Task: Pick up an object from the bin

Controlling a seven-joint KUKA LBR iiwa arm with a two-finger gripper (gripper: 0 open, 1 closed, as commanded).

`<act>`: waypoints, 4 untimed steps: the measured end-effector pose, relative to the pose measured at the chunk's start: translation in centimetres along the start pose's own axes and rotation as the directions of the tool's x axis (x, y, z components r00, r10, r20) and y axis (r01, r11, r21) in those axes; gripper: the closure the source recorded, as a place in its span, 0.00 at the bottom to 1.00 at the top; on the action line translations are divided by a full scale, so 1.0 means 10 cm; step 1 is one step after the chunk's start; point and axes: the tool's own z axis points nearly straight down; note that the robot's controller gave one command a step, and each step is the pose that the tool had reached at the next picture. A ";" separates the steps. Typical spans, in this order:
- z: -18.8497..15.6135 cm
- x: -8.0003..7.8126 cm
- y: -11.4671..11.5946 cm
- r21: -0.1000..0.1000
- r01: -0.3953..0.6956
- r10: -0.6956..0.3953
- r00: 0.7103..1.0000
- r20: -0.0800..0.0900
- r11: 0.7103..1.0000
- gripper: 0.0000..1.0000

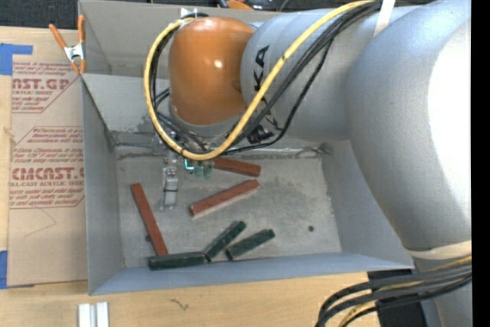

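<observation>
Matt grey metal on the bin (103, 188), scuffed and rough-looking across the floor. Really glossy orange plastic on the cover (207, 69), bright highlight and all. Smooth satin grey on the arm (413, 103), rubbery-looking yellow on the cable (269, 80). Dull matt finish on the brown sticks (224, 197), same on the dark green sticks (249, 242). Bare shiny metal at the gripper (168, 194)

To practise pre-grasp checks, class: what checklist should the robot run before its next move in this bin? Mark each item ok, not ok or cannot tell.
1. Gripper inside bin, off its walls: ok.
2. Gripper above a stick: not ok; it is between left red stick and middle red stick.
3. Back red stick fully exposed: not ok; arm covers one end.
4. Green sticks separate: not ok; bunched at front wall.
</observation>
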 end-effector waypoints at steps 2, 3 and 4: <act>0.97 0.29 -1.62 0.005 0.175 -0.175 0.984 0.006 0.984 0.00; 0.96 0.29 -1.57 0.000 0.182 -0.182 0.983 0.007 0.983 1.00; -0.33 0.16 -1.40 -0.001 0.064 -0.064 0.998 0.016 0.998 1.00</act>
